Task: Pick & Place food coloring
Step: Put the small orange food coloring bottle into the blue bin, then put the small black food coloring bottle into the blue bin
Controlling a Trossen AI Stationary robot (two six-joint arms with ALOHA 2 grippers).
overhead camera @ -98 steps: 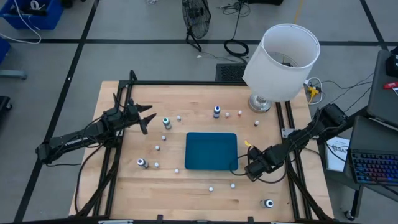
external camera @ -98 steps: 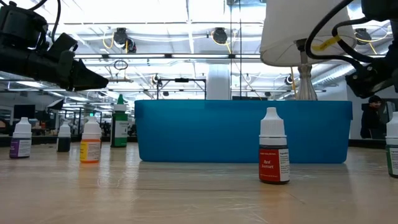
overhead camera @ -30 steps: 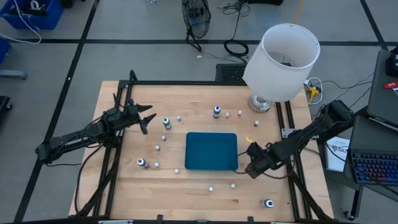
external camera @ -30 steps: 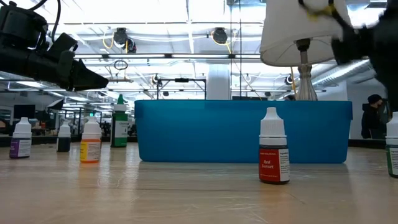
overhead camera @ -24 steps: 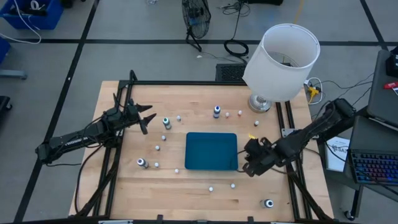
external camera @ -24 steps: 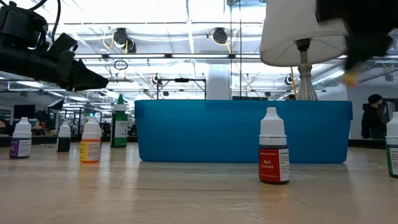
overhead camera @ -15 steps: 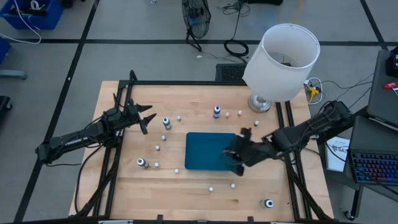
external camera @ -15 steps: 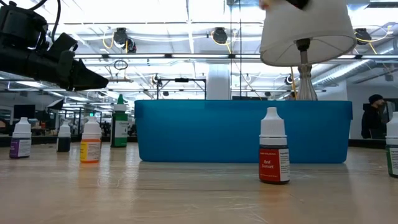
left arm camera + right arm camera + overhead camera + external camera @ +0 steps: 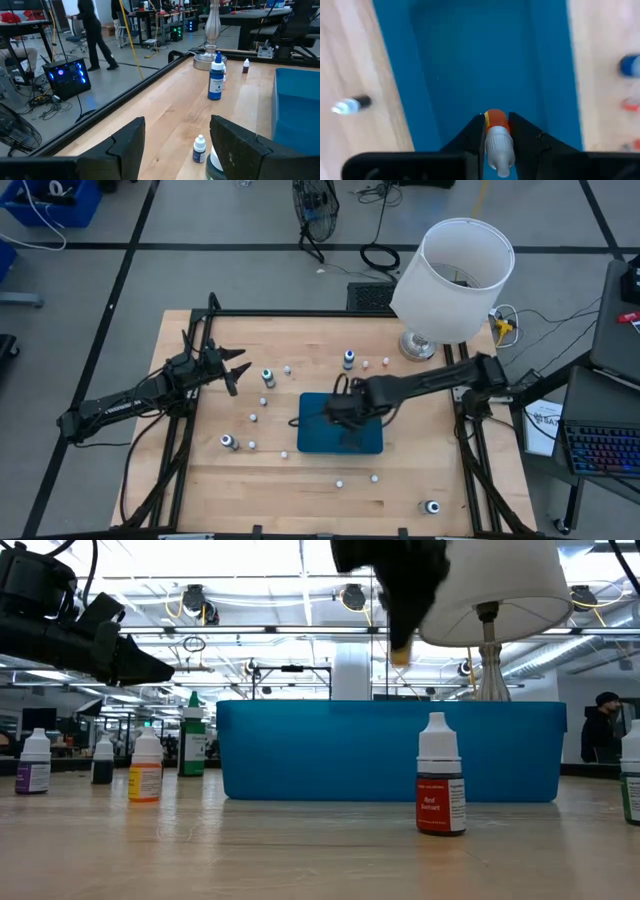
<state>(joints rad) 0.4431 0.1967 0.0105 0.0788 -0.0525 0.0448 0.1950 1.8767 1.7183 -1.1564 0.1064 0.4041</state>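
Even, bright overhead light fills the high view, and shadows on the wooden table point(image 9: 300, 490) are soft and faint. In the low view, ceiling strip lights point(image 9: 300, 560) glare white, and the right arm point(image 9: 400, 580) is a dark motion-blurred smear against them. The right wrist view is softly blurred throughout. The left wrist view is sharper, its near fingers point(image 9: 240, 145) slightly out of focus.
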